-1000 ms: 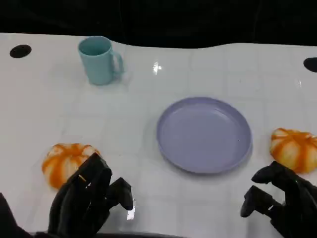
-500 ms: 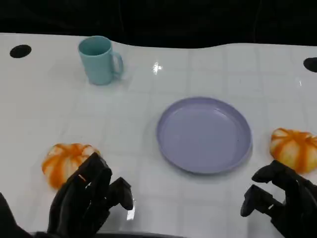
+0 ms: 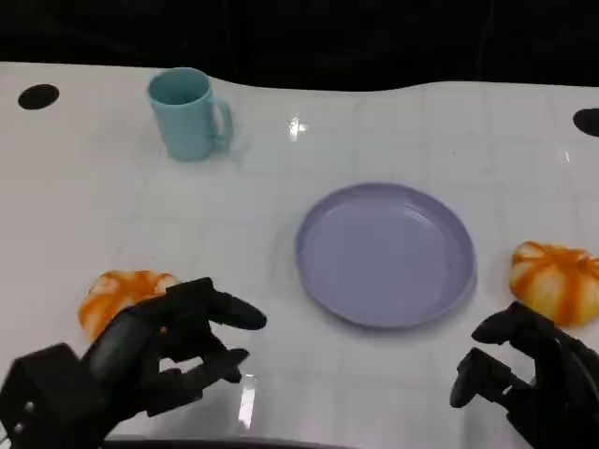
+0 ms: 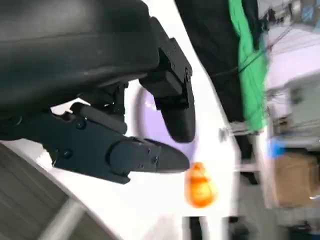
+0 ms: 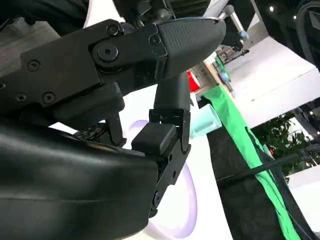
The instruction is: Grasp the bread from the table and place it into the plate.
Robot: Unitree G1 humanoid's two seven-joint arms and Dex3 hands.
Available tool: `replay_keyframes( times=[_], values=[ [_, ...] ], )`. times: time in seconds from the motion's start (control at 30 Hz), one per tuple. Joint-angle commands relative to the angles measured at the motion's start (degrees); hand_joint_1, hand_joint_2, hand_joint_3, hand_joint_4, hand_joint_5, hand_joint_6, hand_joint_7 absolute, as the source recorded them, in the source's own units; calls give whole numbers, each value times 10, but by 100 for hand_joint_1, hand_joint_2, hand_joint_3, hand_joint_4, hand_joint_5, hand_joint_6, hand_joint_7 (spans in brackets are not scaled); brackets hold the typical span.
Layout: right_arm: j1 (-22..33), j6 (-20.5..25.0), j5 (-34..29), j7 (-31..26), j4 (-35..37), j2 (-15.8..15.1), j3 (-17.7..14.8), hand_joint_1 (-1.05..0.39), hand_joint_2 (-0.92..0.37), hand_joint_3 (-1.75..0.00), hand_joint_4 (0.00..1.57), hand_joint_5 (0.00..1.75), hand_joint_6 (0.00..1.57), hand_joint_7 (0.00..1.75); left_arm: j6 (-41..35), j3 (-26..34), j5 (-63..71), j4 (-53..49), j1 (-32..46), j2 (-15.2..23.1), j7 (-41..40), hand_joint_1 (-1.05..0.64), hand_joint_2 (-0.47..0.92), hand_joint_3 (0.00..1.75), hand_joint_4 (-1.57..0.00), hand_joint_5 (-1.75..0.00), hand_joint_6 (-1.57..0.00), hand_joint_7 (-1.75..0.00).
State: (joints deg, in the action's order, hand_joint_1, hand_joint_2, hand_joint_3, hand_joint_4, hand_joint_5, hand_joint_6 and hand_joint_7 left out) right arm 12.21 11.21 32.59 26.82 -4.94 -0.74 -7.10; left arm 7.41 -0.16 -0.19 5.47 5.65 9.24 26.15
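Observation:
An orange-and-white bread roll (image 3: 117,292) lies at the near left of the table. My left hand (image 3: 150,360) hovers just in front of it, fingers apart and pointing right, holding nothing. A second roll (image 3: 554,281) (image 4: 200,186) lies at the near right, beside the purple plate (image 3: 386,253) (image 4: 146,114) (image 5: 181,207) in the middle. My right hand (image 3: 529,379) is low at the near right, in front of that roll, fingers apart and empty.
A teal mug (image 3: 189,114) (image 5: 205,121) stands at the far left. Two black holes (image 3: 38,95) mark the table's far corners. Bare white table lies between the plate and both hands.
My left hand has turned and dropped, its fingers now stretched rightward in front of the left roll. My right hand has barely moved.

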Motion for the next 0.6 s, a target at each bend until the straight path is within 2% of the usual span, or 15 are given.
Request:
replay_keyframes(
  times=[0.03, 0.1, 0.23, 0.4, 0.6],
  values=[
    [2, 3, 2, -2, -6, -6, -4, -52, -92, -17, 73, 155, 81, 106, 8, -22, 111, 54, -1, 65, -30, -47, 92, 8, -20, -82, -56, -9],
    [4, 5, 2, -5, -9, -5, -4, -52, -92, -17, 74, 155, 81, 106, 15, -30, 170, 73, -5, 89, -47, -50, 92, 3, -14, -67, -51, -3],
    [6, 6, 1, -9, -13, -4, -3, -52, -92, -16, 73, 155, 81, 105, 23, -41, 266, 100, -11, 121, -80, -56, 92, 2, -10, -53, -41, 0],
    [6, 4, -1, -8, -11, -5, -2, -52, -92, -16, 73, 154, 82, 104, -7, -57, 421, 152, -14, 148, -109, -54, 91, 0, -16, -23, -32, 0],
    [4, -4, -2, -3, -5, -3, -2, -52, -92, -17, 73, 155, 82, 103, -34, -80, 548, 173, -30, 163, -108, -42, 78, 0, -13, -13, -27, 0]
  ],
)
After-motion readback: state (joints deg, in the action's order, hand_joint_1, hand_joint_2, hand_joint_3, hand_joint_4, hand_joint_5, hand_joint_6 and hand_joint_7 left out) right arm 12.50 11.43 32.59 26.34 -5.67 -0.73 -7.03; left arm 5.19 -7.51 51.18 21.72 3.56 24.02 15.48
